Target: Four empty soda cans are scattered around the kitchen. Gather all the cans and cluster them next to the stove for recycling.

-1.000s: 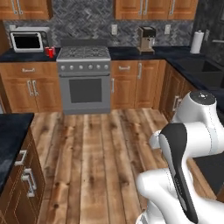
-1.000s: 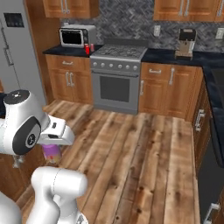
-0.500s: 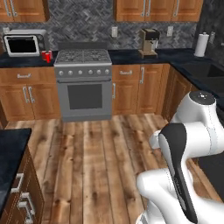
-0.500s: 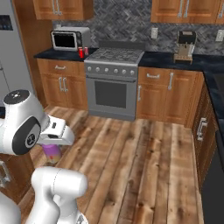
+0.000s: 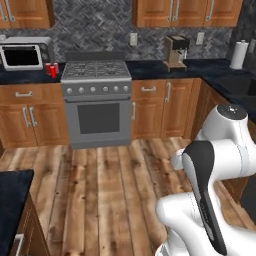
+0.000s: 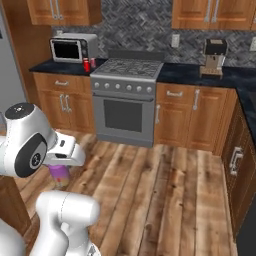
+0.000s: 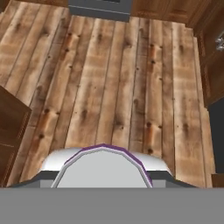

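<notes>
We note the base has driven closer to the stove (image 5: pixel 96 82); the gripper (image 6: pixel 61 169) stays clamped on the purple can (image 6: pixel 59 174), delivery pending.

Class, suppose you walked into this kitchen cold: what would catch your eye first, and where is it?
The silver stove stands out against the back wall between wooden cabinets, with red soda cans clustered on the black counter at its left beside the microwave. In the foreground, the gripper carries a pale purple can above the plank floor.
</notes>
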Controlling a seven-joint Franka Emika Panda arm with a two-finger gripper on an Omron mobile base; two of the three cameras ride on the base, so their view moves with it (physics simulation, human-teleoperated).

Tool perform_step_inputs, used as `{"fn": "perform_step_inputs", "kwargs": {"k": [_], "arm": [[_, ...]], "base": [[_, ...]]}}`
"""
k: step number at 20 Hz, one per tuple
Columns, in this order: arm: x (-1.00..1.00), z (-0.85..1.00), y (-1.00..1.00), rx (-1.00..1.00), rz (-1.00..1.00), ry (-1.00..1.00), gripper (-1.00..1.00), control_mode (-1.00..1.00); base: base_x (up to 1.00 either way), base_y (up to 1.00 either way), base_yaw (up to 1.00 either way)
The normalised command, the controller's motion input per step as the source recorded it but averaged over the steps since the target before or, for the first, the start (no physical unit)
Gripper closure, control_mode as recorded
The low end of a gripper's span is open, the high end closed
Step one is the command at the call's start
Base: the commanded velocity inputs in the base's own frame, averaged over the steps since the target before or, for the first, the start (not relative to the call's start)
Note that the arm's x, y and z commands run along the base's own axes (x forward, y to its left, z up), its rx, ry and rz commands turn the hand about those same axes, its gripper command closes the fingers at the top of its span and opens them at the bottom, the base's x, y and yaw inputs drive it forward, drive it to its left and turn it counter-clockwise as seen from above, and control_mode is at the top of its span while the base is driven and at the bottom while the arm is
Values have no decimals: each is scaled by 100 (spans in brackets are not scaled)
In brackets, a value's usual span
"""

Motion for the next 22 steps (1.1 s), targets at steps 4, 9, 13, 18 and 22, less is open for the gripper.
{"fn": "perform_step_inputs", "kwargs": {"k": [4, 9, 13, 18, 22], "arm": [[0, 0, 0, 0, 0, 0, 100, 100], [0, 0, 0, 0, 0, 0, 100, 100], [0, 0, 0, 0, 0, 0, 100, 100], [0, 0, 0, 0, 0, 0, 100, 100], [0, 0, 0, 0, 0, 0, 100, 100]], "base": [[72, 42, -5], [71, 41, -5], [65, 35, -5], [68, 38, -5], [66, 35, -4]]}}
